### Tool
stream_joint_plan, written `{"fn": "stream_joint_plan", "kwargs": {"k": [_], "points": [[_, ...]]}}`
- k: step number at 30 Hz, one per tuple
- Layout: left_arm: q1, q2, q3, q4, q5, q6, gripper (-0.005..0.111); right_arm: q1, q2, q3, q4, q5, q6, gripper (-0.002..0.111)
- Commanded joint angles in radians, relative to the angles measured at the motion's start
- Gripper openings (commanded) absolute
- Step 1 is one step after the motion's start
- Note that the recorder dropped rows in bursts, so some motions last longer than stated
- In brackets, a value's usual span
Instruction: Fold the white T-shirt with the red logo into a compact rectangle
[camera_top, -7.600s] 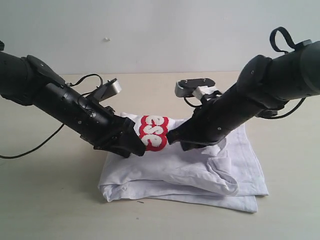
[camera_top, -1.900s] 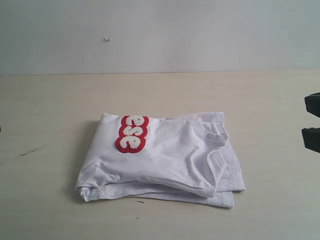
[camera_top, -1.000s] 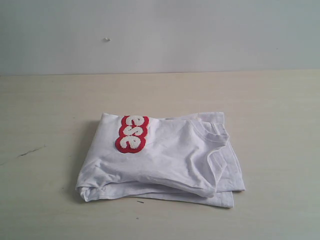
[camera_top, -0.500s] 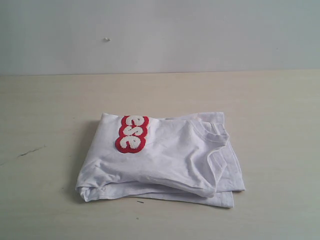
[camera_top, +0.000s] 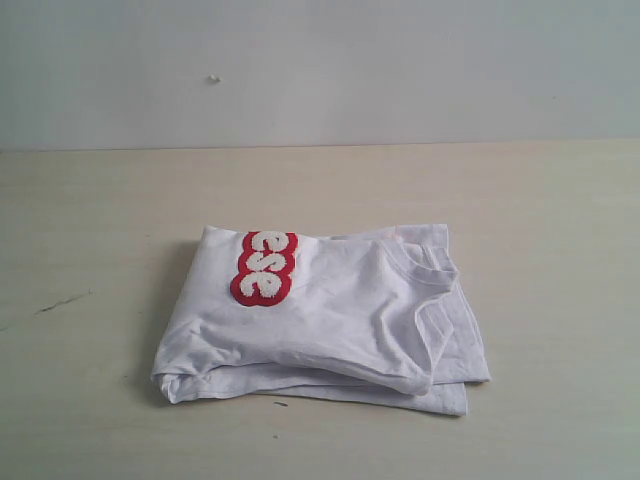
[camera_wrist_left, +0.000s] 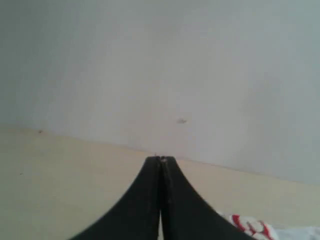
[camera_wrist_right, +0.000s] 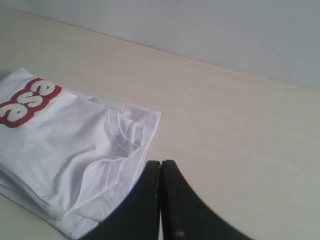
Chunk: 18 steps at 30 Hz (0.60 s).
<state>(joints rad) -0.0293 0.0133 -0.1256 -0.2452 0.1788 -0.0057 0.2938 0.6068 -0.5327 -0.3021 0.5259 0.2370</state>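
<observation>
Pale beige table (camera_top: 520, 190), matte and smooth, runs back to a plain grey-white wall (camera_top: 400, 70) that bears one small speck (camera_top: 213, 78) toward 11 o'clock in the exterior view. Just below the middle of that view lies the shirt (camera_top: 340, 320), soft white cotton folded into a thick, roughly rectangular bundle of several layers. Its stacked edges show along the 6 o'clock side, rounded and puffy at the 7 o'clock corner, thinner and flatter at the 5 o'clock corner. The top layer is lightly creased. The logo (camera_top: 265, 268) sits at the bundle's 11 o'clock corner. It is a lobed red patch with fuzzy white terry letters, three of them showing, running up to the far fold. The ribbed round collar (camera_top: 425, 262) curves at about 2 o'clock on the bundle, with a hemmed fold lying below it. A thin dark scratch (camera_top: 60, 302) marks the table at 9 o'clock, well apart from the shirt. The grippers appear only in their wrist views. The left gripper (camera_wrist_left: 160, 159) has two smooth black tapering fingers pressed together tip to tip with nothing between them. It points over bare table toward the wall, with a sliver of logo and white cloth at the picture's edge. The right gripper (camera_wrist_right: 160, 162) is likewise fully closed and empty, over bare table near the shirt's collar-side edge and clear of the cloth.
</observation>
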Motion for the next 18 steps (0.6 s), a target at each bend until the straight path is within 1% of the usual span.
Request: {"fn": "stream_joint_plan", "kwargs": {"k": [1, 2, 4, 5, 9, 11, 13, 14, 18], "points": [[0.112, -0.013, 0.027, 0.062, 0.097, -0.047, 0.000, -0.002, -0.005, 0.004, 0.011, -0.007, 0.001, 0.000], [0.127, -0.013, 0.029, 0.067, 0.102, -0.047, 0.000, -0.002, -0.005, 0.004, 0.011, -0.005, 0.001, 0.000], [0.135, -0.013, 0.029, 0.079, 0.115, -0.047, 0.000, -0.002, -0.005, 0.004, 0.011, -0.003, 0.001, 0.000], [0.133, -0.013, 0.035, 0.082, 0.126, -0.036, 0.000, -0.002, -0.005, 0.004, 0.011, -0.003, 0.001, 0.000], [0.099, -0.013, 0.126, 0.058, 0.131, -0.024, 0.000, -0.002, -0.005, 0.004, 0.011, -0.005, 0.001, 0.000], [0.095, -0.013, 0.126, 0.058, 0.135, -0.024, 0.000, -0.002, -0.005, 0.004, 0.011, -0.005, 0.001, 0.000], [0.095, -0.013, 0.126, 0.058, 0.197, -0.017, 0.000, -0.002, -0.005, 0.004, 0.011, -0.005, 0.001, 0.000], [0.095, -0.013, 0.126, 0.062, 0.206, -0.004, 0.000, -0.002, -0.005, 0.004, 0.011, -0.005, 0.001, 0.000], [0.095, -0.013, 0.126, 0.062, 0.208, 0.023, 0.000, -0.002, -0.005, 0.004, 0.011, -0.005, 0.001, 0.000]]}}
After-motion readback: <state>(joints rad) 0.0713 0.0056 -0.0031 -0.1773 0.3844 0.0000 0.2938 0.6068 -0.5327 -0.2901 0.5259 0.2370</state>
